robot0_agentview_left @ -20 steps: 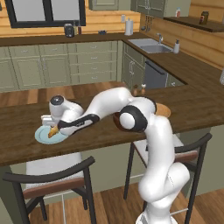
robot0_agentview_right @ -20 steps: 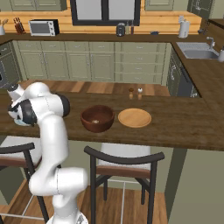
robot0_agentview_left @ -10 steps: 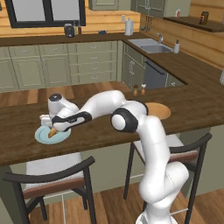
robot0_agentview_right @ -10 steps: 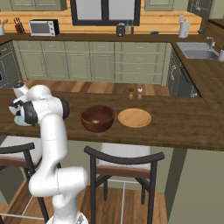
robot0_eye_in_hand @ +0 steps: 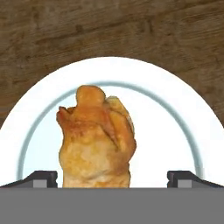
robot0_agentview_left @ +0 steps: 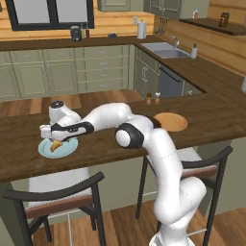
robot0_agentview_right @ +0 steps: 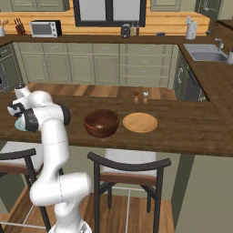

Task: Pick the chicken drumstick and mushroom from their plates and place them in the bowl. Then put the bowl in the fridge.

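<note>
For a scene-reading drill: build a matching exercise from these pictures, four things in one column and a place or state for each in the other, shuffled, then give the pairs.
Things:
1. chicken drumstick
2. bowl
3. tan-orange plate
4. tool

Places or states:
A. bare, lying on the counter just beside the bowl
B. lying on the pale blue plate
C. open, one fingertip on each side of the drumstick
D. deep and dark reddish-brown, standing on the counter between the arm and the tan-orange plate

Pairs: 1-B, 2-D, 3-A, 4-C
</note>
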Robot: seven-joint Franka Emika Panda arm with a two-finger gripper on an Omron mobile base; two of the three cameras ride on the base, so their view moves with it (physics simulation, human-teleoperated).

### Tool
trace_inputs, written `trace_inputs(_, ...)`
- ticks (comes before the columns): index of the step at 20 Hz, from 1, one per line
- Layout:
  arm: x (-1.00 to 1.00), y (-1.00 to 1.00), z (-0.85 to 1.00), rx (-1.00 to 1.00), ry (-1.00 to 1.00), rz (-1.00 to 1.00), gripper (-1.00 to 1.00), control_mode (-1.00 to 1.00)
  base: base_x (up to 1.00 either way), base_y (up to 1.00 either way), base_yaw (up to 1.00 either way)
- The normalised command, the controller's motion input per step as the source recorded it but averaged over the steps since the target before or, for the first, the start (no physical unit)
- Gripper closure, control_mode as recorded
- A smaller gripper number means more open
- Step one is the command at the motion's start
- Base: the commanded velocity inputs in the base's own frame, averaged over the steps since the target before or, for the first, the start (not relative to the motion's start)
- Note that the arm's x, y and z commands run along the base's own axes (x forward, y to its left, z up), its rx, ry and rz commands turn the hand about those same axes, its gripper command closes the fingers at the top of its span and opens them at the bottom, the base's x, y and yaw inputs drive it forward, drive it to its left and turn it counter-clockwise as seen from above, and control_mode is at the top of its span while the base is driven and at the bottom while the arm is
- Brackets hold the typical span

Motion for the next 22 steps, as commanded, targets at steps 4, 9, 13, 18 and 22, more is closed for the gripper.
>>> trace_inputs(4, 0.0, 0.18, -0.16, 0.0, 0.04, 0.0, -1.0, -1.0, 0.0, 0.0, 0.0)
trace_inputs(9, 0.08, 0.0, -0.36, 0.0, 0.02, 0.0, -1.0, -1.0, 0.0, 0.0, 0.0)
trace_inputs(13, 0.15, 0.0, -0.36, 0.0, 0.01, 0.0, -1.0, -1.0, 0.0, 0.0, 0.0)
trace_inputs(18, -0.04, -0.06, -0.17, 0.0, 0.0, 0.0, 1.0, -1.0, 0.0, 0.0, 0.0)
trace_inputs(22, -0.4, -0.46, -0.01, 0.0, 0.0, 0.0, 1.0, -1.0, 0.0, 0.0, 0.0)
